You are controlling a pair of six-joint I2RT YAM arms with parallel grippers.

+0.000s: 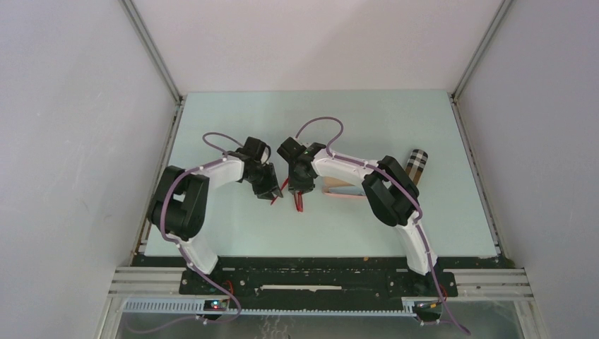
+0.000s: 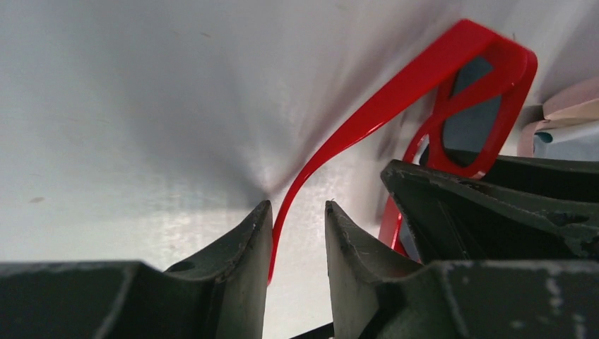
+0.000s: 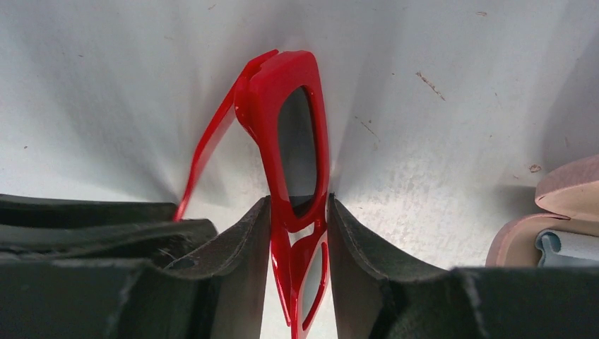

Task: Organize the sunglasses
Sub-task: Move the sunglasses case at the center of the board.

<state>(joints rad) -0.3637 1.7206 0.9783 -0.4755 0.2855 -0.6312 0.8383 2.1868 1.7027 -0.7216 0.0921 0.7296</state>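
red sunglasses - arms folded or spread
Spread, one arm at least: it angles off the front of the red sunglasses, held by the right gripper, out to the left gripper. Other arm: cannot tell.

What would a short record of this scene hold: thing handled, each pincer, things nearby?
Thing handled: bright red plastic-framed sunglasses
Right pincer: shut on the front frame, by the bridge
Left pincer: open, astride one temple arm
Nearby: pink oblong case, lying open; plaid oblong case
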